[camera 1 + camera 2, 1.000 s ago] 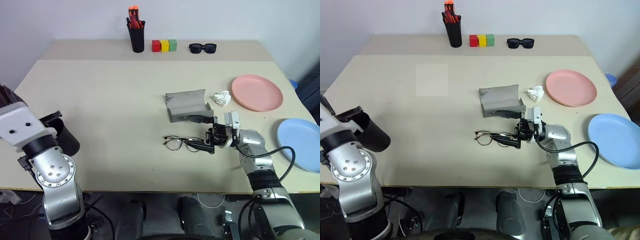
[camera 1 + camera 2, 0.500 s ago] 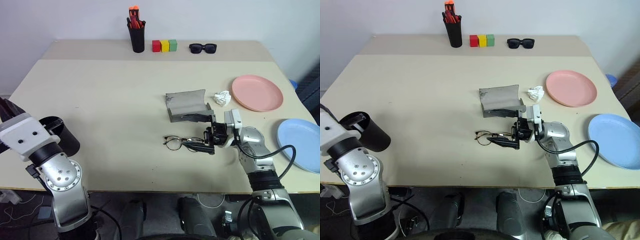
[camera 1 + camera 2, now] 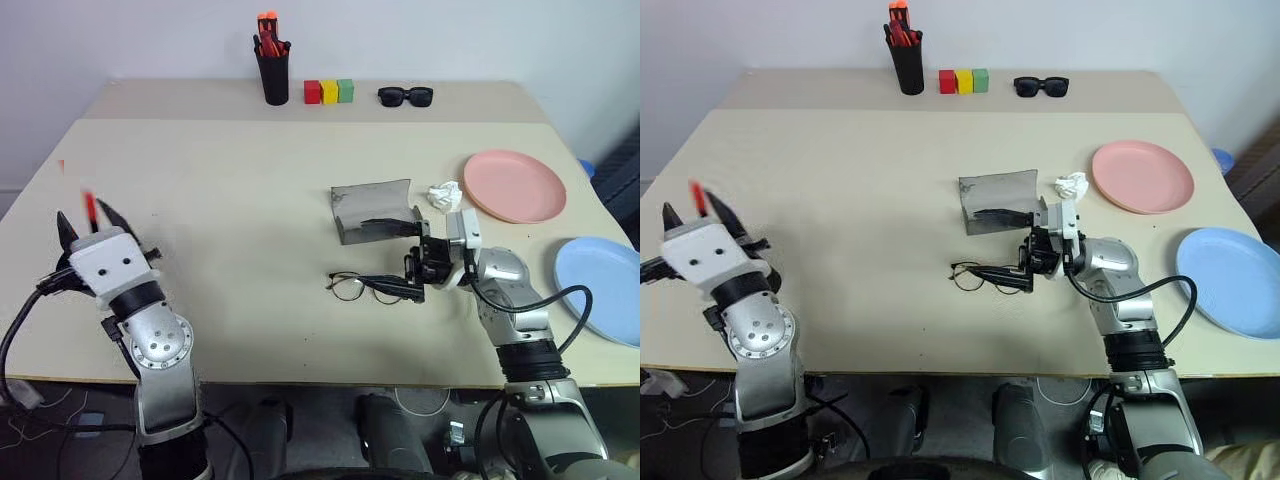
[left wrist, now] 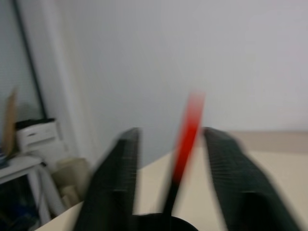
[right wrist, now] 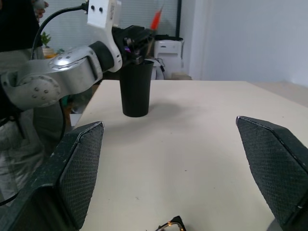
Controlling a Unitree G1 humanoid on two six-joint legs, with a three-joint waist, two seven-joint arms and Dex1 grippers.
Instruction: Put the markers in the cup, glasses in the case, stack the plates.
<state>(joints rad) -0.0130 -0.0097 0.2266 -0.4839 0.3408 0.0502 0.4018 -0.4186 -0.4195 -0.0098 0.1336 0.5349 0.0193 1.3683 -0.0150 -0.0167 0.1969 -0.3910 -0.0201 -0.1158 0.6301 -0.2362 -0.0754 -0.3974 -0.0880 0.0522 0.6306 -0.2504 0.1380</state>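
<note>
The wide beige surface (image 3: 220,200) is matte and flat. At its right side lie the two plates, the salmon pink one (image 3: 515,185) and the light blue one (image 3: 600,290), well apart and unstacked. They are shallow, smooth plastic, probably light and a little slick, so a hold at the rim seems best.

The grey case (image 3: 375,212) stands open mid-surface, with a soft felt-like skin over a stiff shell. It may slide if pushed.

The black tapered cup (image 5: 136,94) stands upright under the left gripper (image 3: 87,228). That gripper's fingers are apart, and the red-ended marker (image 4: 188,130) stands loose between them, pointing down into the cup. It is slim, rigid and smooth.

The wire-framed glasses (image 3: 360,287) lie just in front of the case. They are thin, springy and fragile, so taking them at the bridge or a temple hinge looks better than at a lens. The right gripper (image 3: 390,258) is spread wide around their right end, holding nothing.
</note>
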